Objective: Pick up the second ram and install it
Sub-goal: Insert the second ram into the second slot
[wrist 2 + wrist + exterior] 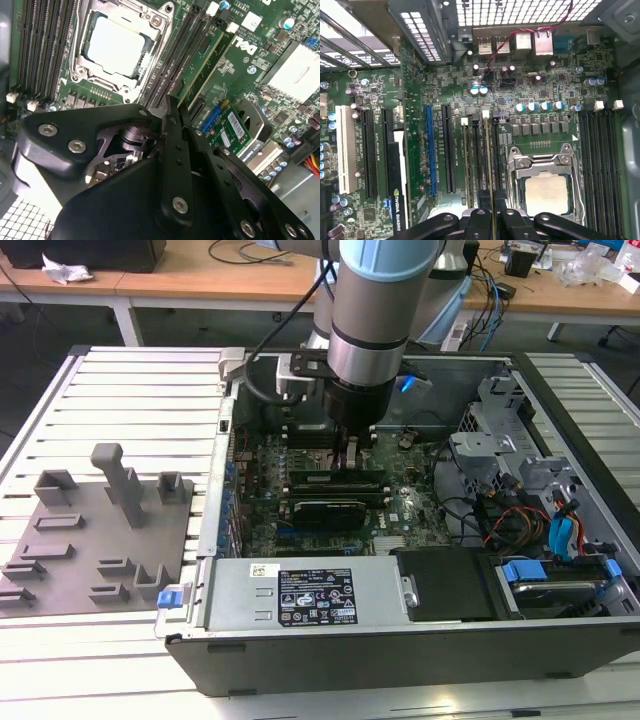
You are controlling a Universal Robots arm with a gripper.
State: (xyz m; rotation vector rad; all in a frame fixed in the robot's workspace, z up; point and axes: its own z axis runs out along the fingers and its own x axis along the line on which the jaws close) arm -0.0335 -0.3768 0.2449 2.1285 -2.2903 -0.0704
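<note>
My gripper [350,452] reaches down into the open computer case [400,660], over the motherboard's memory slots. In both wrist views its fingers [170,130] stand together around the top edge of the second ram [202,60], a thin green stick set on edge along a slot [489,165] next to the processor socket. The gripper [492,216] is shut on the stick near its middle. How deep the stick sits in the slot I cannot tell. Just beyond the neighbouring empty slots lies the square silver processor [547,192].
A grey fixture plate [60,570] with an upright post [120,480] lies at the exterior view's left, outside the case. Inside are a graphics card [325,510], the power supply [300,595], drive cages and loose cables [530,510]. More empty memory slots [600,170] flank the socket.
</note>
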